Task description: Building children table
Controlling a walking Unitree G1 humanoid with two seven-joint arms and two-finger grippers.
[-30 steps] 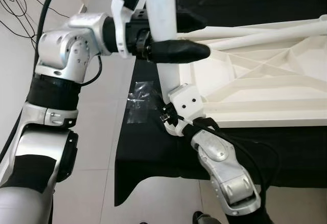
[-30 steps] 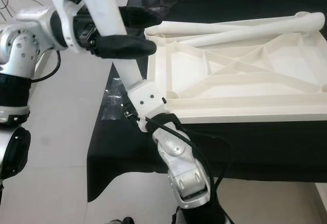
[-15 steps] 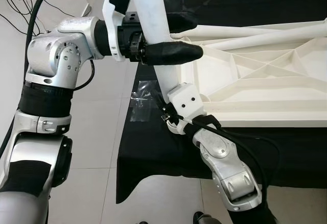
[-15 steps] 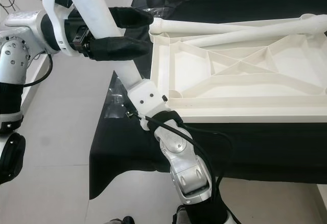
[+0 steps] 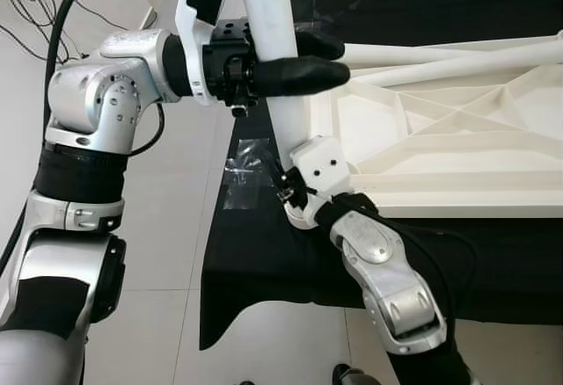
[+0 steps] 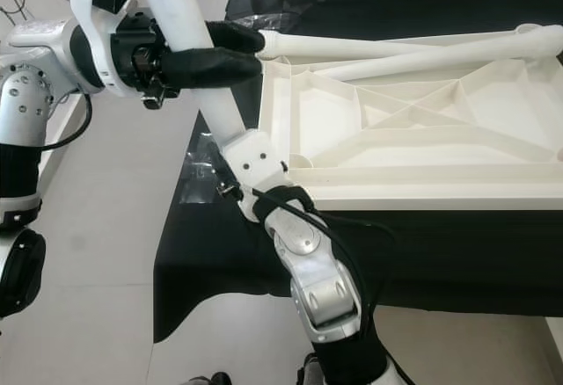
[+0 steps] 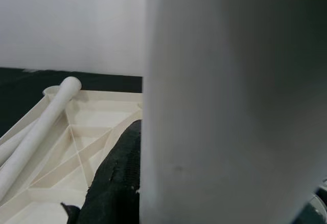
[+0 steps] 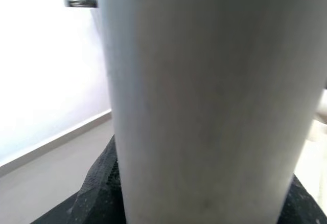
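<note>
The white tabletop lies upside down on a black-draped surface. A white table leg stands nearly upright at its near left corner. My left gripper is shut on the leg's upper part, one black finger on each side of it. My right gripper is shut on the leg's lower end, right at the corner. In the right wrist view the leg looms close, with a finger beside it. Two loose legs rest across the tabletop's far edge.
Black cloth hangs over the support's near edge. A clear plastic bag lies on the cloth left of the corner. Pale tiled floor lies to the left, with cables at the far left.
My left gripper's fingers have drawn together onto the leg and sit slightly higher on it. The right wrist has shifted up a little with the leg's lower end.
</note>
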